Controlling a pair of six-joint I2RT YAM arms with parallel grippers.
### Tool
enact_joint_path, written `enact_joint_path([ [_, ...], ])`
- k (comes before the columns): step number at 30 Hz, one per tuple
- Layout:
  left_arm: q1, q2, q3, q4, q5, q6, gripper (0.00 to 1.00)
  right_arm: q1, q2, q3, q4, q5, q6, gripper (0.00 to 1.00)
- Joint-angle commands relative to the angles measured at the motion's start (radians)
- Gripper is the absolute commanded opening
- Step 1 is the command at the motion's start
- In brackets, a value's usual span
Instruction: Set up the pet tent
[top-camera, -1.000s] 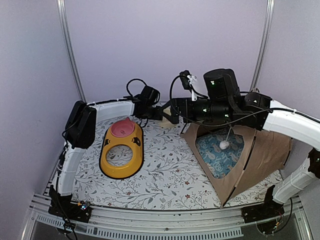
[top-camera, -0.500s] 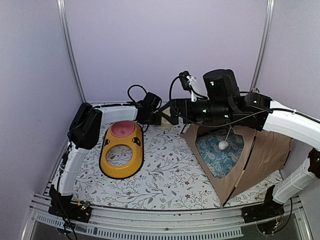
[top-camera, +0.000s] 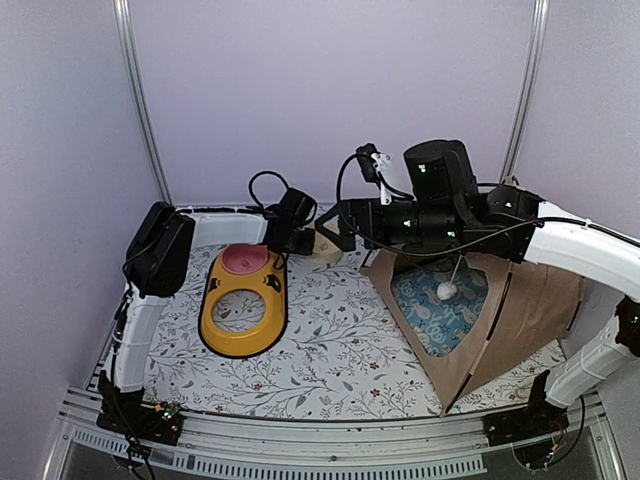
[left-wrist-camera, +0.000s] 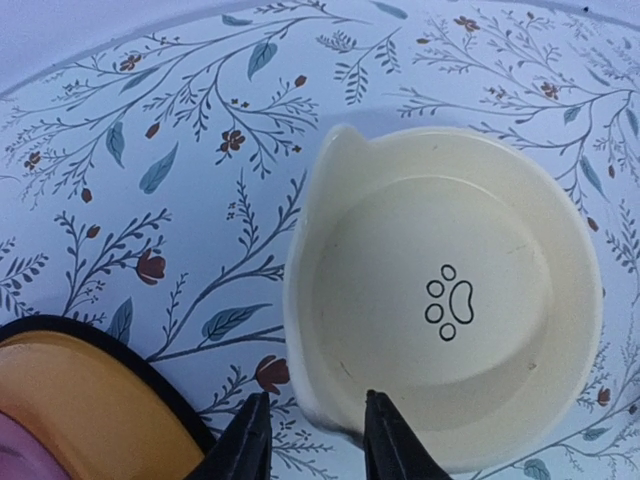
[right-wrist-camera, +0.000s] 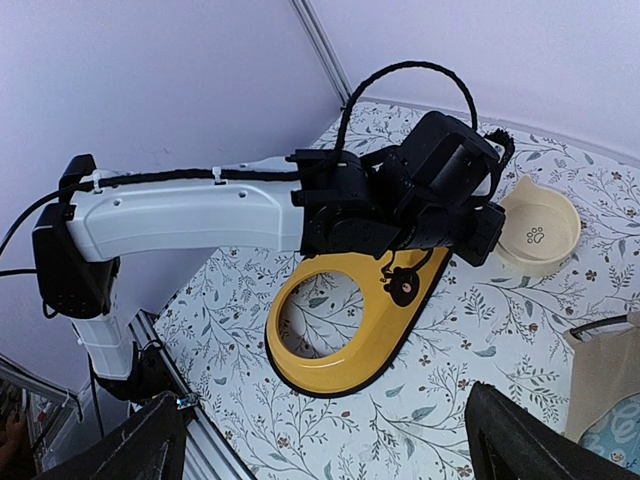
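Pet tent (top-camera: 530, 300): we see it standing at the right side of the table. Its beige fabric rises to a peak, a thin black pole line runs down its front, and its opening faces the table's middle. It is well apart from the left arm's fingers.
Inside the tent: a blue patterned mat (top-camera: 440, 318) lies on its floor, and a white pom-pom (top-camera: 448, 291) hangs on a string in the opening.
Left gripper (left-wrist-camera: 315, 445): we find it partly open, low at the far edge of the table. One finger is outside the wall of a cream bowl (left-wrist-camera: 450, 220) and the other is over its inside. A strip of cloth shows between the outer finger and the wall, so nothing is clamped.
Right gripper (right-wrist-camera: 325, 425): we see its jaws spread wide with nothing between them, held in the air past the tent's peak and near the cream bowl.
Cream bowl: upright, with a paw print on its bottom, just beside the far end of the yellow tray (top-camera: 213, 305).
Yellow tray: oval, on the left half of the table, with a pink bowl (top-camera: 245, 258) seated in its far end. Cloth shows through its near hole.
Floral cloth (top-camera: 340, 350): we see it spread beneath the tent, the tray and the bowl.
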Motion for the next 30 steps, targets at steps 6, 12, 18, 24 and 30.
enact_joint_path([
  [6, 0.013, 0.089, 0.109, -0.079, 0.037, 0.017, 0.32, 0.013, 0.017, 0.000, 0.015, -0.001, 0.010, 0.99],
  [12, 0.018, 0.140, 0.197, -0.117, 0.027, 0.008, 0.32, 0.013, 0.015, -0.001, 0.009, 0.004, 0.011, 0.99],
  [18, 0.021, 0.137, 0.202, -0.119, 0.023, 0.022, 0.12, 0.013, 0.015, -0.007, 0.008, 0.004, 0.009, 0.99],
  [24, 0.023, 0.122, 0.189, -0.126, 0.020, 0.044, 0.00, 0.013, 0.010, -0.015, 0.013, 0.004, 0.011, 0.99],
  [30, 0.022, 0.074, 0.169, -0.121, 0.039, 0.062, 0.00, 0.013, 0.005, -0.020, 0.017, 0.007, 0.010, 0.99],
])
